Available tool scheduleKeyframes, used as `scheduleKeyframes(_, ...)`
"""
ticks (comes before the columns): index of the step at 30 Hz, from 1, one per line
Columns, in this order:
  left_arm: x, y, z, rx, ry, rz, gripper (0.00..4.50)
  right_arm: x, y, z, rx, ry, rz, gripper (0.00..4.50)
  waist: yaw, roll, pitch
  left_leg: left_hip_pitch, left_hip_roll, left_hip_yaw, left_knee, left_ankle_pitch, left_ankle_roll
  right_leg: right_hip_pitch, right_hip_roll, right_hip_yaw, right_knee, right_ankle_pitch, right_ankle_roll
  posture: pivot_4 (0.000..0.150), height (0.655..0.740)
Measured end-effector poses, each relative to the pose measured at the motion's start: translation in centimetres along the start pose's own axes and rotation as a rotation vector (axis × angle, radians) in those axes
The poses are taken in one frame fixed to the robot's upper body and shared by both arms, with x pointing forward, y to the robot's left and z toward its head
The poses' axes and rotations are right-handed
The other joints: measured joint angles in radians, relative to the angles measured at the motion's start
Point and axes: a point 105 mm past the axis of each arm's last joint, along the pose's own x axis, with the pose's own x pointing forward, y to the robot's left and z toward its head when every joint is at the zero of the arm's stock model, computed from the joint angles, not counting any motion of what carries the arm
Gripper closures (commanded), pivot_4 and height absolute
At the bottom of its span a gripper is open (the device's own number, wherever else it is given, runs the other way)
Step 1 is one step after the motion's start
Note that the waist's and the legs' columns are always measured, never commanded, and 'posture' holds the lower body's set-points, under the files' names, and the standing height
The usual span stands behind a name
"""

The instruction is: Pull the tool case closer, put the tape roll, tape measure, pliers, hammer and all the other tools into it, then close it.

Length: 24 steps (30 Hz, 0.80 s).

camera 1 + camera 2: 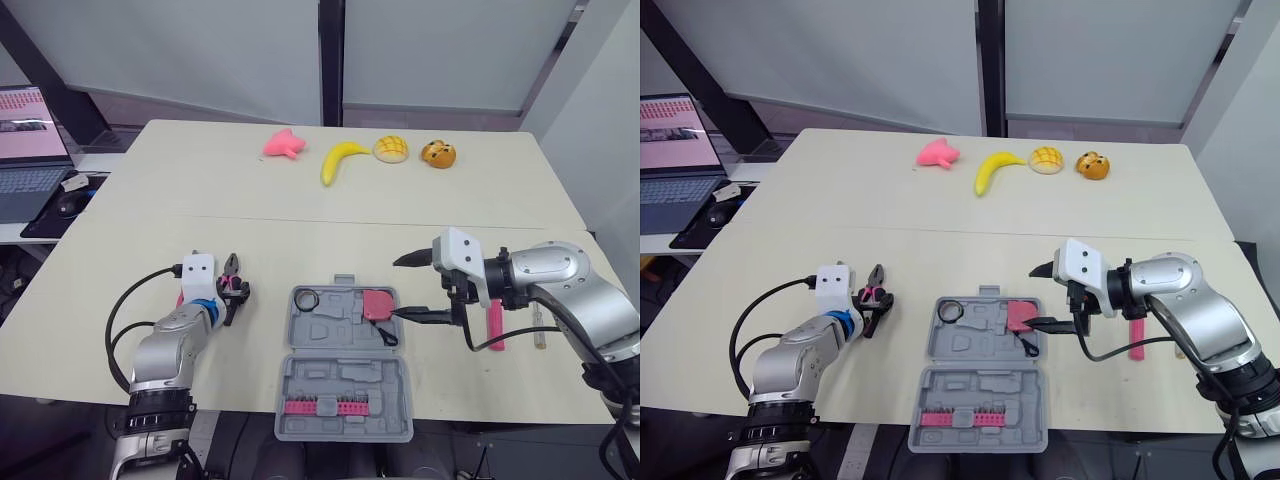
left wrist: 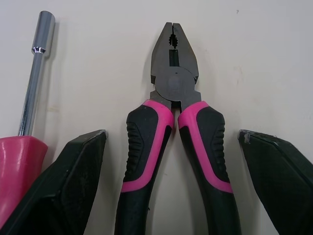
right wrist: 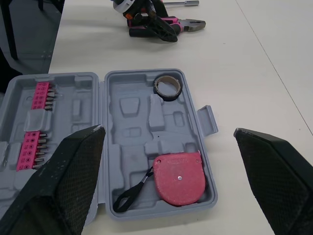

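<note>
Lying open at the near edge of the desk (image 1: 480, 200), the grey tool case (image 1: 330, 330) shows a row of pink bits (image 1: 322, 406) in its near half. In its far half the tape roll (image 1: 305, 298) sits in the left corner and the pink tape measure (image 1: 379, 304) in the right one.

Left of the case, level with its far half, the left gripper (image 1: 232, 300) has its jaws spread to either side of the pliers (image 2: 173, 88). A gap shows between each finger and the pink-and-black handles, so nothing is pinched yet. The pliers' long axis runs in line with the fingers, nose pointing away from the wrist, so a plain squeeze should catch both handles. The left arm is clearly the nearer one for this tool. A pink-handled nut driver (image 2: 36, 63) lies just outside one finger, parallel to the pliers and close enough to be nudged.

Right of the case, the right gripper (image 1: 395, 288) holds its jaws wide and empty beside the tape measure. Further right lies a pink-handled tool (image 1: 496, 325), partly hidden by that arm.

Well beyond the case lie a pink toy (image 1: 283, 145), a banana (image 1: 340, 160) and two bread-like pieces (image 1: 390, 148).
</note>
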Motion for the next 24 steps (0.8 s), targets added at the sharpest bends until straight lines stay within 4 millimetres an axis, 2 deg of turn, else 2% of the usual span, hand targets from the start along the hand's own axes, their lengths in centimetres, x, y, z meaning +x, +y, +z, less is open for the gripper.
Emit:
scheduleKeyframes(4, 0.0, 0.2, -0.1, 0.005, 0.011, -0.001, 1.75, 0.0, 0.2, -0.4, 0.015, 0.006, 0.002, 0.0, 0.0, 0.0, 0.0, 0.0, 0.0, 0.0, 0.0, 0.0, 0.0, 0.0, 0.0, 0.0, 0.0, 0.0, 0.0, 0.15, 0.74)
scheduleKeyframes(5, 0.0, 0.2, -0.1, 0.006, 0.012, -0.003, 1.92, 0.0, 0.2, -0.3, 0.015, 0.006, 0.002, 0.0, 0.0, 0.0, 0.0, 0.0, 0.0, 0.0, 0.0, 0.0, 0.0, 0.0, 0.0, 0.0, 0.0, 0.0, 0.0, 0.15, 0.74)
scheduleKeyframes(12, 0.1, 0.2, 0.2, -0.01, -0.009, -0.044, 1.92, -0.2, 0.3, -0.7, 0.023, 0.02, -0.004, 0.0, 0.0, 0.001, -0.001, 0.0, 0.0, 0.0, 0.0, 0.001, -0.001, 0.0, 0.0, 0.0, 0.0, 0.0, 0.0, 0.15, 0.74)
scheduleKeyframes(18, -0.8, -0.5, 0.6, 0.004, -0.088, -0.117, 1.92, -0.6, 0.7, -1.5, 0.042, 0.025, -0.032, 0.0, 0.001, 0.0, 0.0, -0.002, 0.0, 0.0, 0.0, 0.001, -0.002, -0.001, -0.001, 0.0, -0.001, 0.0, 0.001, 0.15, 0.74)
scheduleKeyframes(20, -1.6, -1.2, 1.8, 0.062, -0.139, -0.17, 1.92, -0.8, 0.9, -1.7, 0.046, 0.028, -0.044, 0.0, 0.001, 0.0, 0.0, -0.003, 0.0, 0.0, 0.0, 0.001, -0.002, -0.002, -0.001, 0.0, -0.001, 0.0, 0.001, 0.15, 0.74)
scheduleKeyframes(24, -4.1, -2.4, 6.0, 0.273, -0.287, -0.31, 1.92, -1.1, 1.0, -1.9, 0.06, 0.028, -0.083, 0.0, 0.001, 0.0, 0.0, -0.003, 0.0, 0.0, -0.001, 0.001, -0.002, -0.002, 0.0, 0.0, 0.0, 0.0, 0.001, 0.15, 0.74)
